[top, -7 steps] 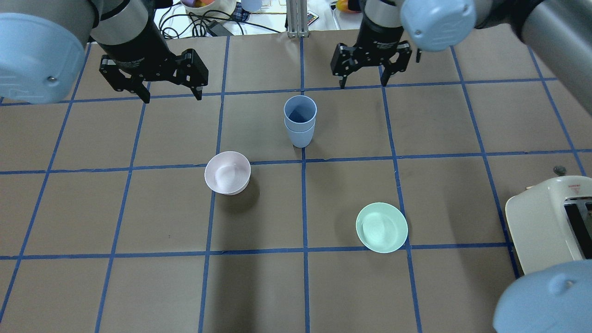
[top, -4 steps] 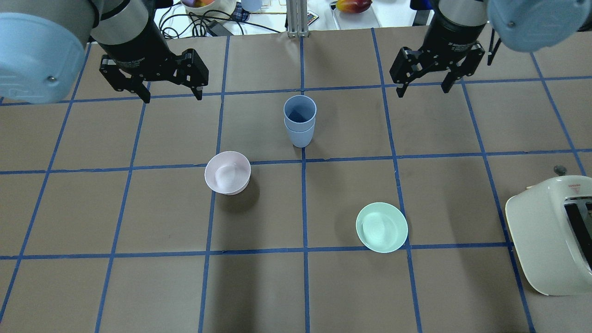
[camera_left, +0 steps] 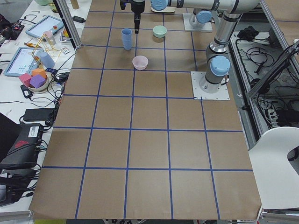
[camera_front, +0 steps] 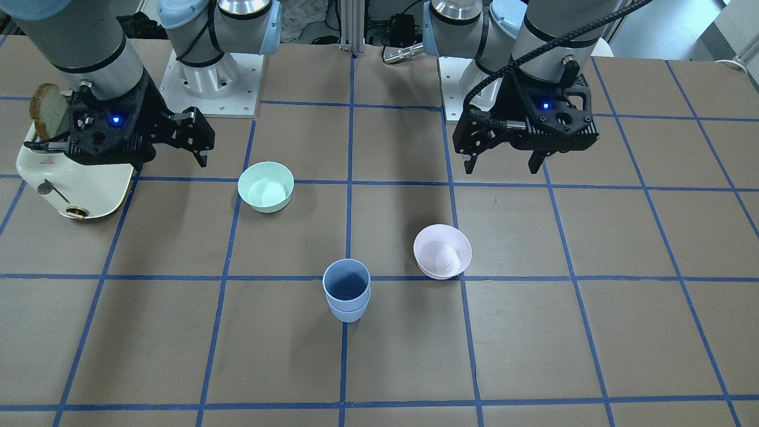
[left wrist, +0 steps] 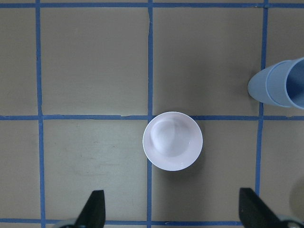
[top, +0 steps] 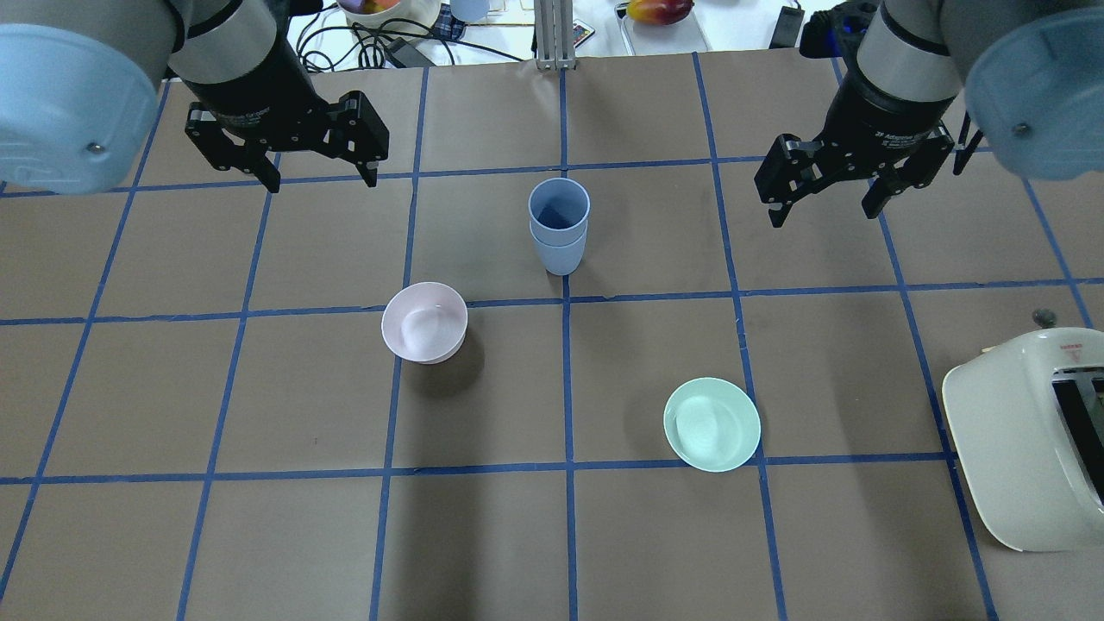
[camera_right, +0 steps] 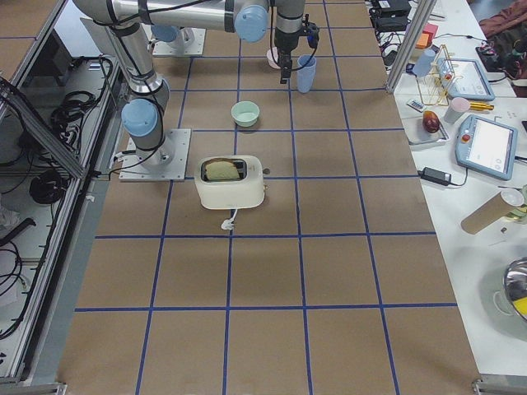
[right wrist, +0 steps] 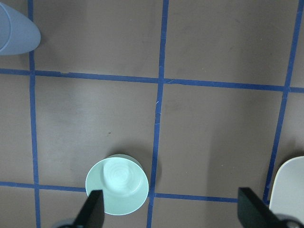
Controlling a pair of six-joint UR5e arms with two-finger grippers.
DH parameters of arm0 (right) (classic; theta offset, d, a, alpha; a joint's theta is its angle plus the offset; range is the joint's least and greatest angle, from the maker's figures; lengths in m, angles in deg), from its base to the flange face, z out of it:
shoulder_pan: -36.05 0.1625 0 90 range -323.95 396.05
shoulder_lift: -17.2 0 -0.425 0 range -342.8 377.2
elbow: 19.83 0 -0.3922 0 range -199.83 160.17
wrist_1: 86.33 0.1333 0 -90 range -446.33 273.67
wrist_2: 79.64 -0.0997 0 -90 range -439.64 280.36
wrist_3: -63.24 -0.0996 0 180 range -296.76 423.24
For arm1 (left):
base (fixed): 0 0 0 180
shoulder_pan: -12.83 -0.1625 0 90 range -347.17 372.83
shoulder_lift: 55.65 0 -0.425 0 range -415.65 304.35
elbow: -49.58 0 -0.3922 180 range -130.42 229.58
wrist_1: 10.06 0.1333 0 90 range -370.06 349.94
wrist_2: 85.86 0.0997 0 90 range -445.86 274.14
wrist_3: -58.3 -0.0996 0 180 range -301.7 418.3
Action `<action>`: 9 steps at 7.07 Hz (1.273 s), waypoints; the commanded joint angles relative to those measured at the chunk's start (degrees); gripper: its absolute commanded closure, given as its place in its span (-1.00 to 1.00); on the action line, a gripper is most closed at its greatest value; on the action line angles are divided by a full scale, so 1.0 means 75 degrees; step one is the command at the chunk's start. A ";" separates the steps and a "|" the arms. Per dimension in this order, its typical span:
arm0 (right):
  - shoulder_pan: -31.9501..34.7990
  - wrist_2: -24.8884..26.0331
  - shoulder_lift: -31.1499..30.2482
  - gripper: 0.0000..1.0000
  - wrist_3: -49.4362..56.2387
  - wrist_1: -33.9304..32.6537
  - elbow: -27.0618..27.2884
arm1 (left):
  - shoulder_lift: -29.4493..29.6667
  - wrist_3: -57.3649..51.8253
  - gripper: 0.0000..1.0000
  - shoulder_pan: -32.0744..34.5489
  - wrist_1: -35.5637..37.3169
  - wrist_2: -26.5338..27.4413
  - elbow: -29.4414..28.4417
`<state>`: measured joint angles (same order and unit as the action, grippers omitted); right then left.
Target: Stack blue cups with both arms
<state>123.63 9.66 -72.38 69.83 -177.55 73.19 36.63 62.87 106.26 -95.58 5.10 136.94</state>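
The two blue cups [top: 559, 226] stand nested, one inside the other, upright on the table's far middle; they also show in the front view [camera_front: 347, 290]. My left gripper [top: 323, 181] is open and empty, raised to the left of the cups, above the pink bowl side. My right gripper [top: 819, 216] is open and empty, raised well to the right of the cups. The left wrist view shows the cups [left wrist: 280, 88] at its right edge. The right wrist view shows them [right wrist: 14, 33] at its top left corner.
A pale pink bowl [top: 424, 322] sits near left of the cups. A mint-green bowl [top: 711, 424] sits near right. A cream toaster [top: 1026, 431] with a bread slice [camera_front: 47, 110] in it stands at the top view's right edge.
My right gripper, open, has swung away from the cups to the right and slightly nearer. The left gripper and the nested cups have not moved.
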 commanded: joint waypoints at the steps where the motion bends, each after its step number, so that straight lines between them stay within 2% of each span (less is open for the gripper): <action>1: 0.0042 0.0512 -0.0172 -1.00 -0.0022 0.0347 -0.0017 | 0.0000 0.0000 -1.00 0.0000 0.0000 0.0000 0.0012; 4: 0.0206 0.0409 -0.0208 -1.00 -0.0023 0.0444 -0.0331 | 0.0000 0.0000 -1.00 0.0000 0.0000 0.0000 0.0012; 6: 0.0218 -0.0011 -0.0208 -1.00 -0.0034 0.0468 -0.0403 | 0.0000 0.0000 -1.00 0.0000 0.0000 0.0000 0.0012; 9: 0.0218 0.0058 -0.0196 -1.00 -0.0034 0.0491 -0.0392 | 0.0000 0.0000 -1.00 0.0000 0.0000 0.0000 0.0012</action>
<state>125.26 10.01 -73.89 69.57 -173.93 70.24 36.63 62.87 106.25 -95.58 5.10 137.03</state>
